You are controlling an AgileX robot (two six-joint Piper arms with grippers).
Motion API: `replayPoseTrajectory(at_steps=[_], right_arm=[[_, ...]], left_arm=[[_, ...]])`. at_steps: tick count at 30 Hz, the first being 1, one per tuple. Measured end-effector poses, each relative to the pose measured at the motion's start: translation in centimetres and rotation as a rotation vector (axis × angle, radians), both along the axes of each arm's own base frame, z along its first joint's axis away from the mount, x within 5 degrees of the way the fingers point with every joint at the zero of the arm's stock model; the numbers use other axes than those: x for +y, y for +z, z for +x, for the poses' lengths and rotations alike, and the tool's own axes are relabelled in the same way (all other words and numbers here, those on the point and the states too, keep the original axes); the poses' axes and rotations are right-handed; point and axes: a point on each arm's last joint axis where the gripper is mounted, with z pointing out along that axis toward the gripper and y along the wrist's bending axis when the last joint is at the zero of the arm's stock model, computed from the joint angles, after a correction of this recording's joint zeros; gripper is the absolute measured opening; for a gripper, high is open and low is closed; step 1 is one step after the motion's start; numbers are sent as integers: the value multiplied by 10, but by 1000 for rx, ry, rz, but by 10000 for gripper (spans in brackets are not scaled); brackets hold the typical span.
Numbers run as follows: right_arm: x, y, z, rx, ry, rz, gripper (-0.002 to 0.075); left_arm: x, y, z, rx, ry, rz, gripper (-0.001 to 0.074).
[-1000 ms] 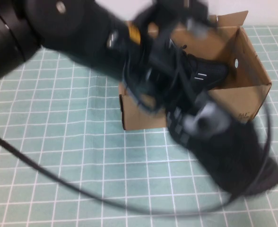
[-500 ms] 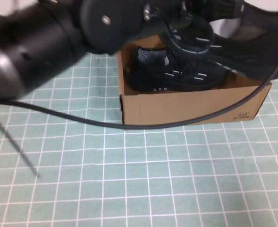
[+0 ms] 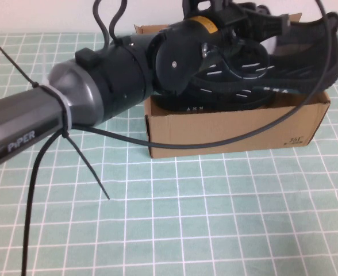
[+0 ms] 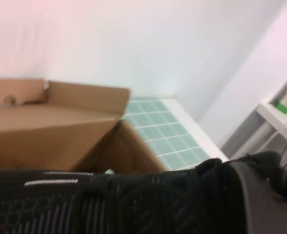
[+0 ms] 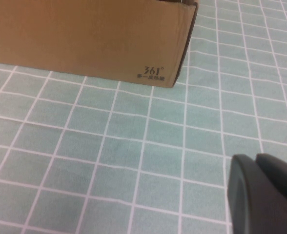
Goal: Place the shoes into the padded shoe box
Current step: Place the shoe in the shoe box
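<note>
Lab-type test bench — green grid mat point(image 3: 215, 230), bare white wall point(image 4: 133, 44), equipment shelf point(image 4: 280, 114) beside.

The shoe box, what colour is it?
Plain brown cardboard shoe box, small black print at one corner; clearest in the right wrist view.

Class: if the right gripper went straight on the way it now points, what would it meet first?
Probably the green grid mat before the padded shoe box; depth is unclear. The right gripper sits near the box; the left gripper holds a shoe above it.
</note>
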Motion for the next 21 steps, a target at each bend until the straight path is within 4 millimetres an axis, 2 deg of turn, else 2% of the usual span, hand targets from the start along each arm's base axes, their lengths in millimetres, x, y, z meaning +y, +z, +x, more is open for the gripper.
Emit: replayPoseTrajectory(at_steps=[6,13,21], right_arm=[[0,0,0,0,0,0,-7],[0,0,0,1,0,2,-7],[0,0,0,2,1,6,-7]], left_arm=[[2,-16,14,49,35,-12,1],[-1,-25,19,46,51,-17,1],[-6,-46,26,45,48,41,1]])
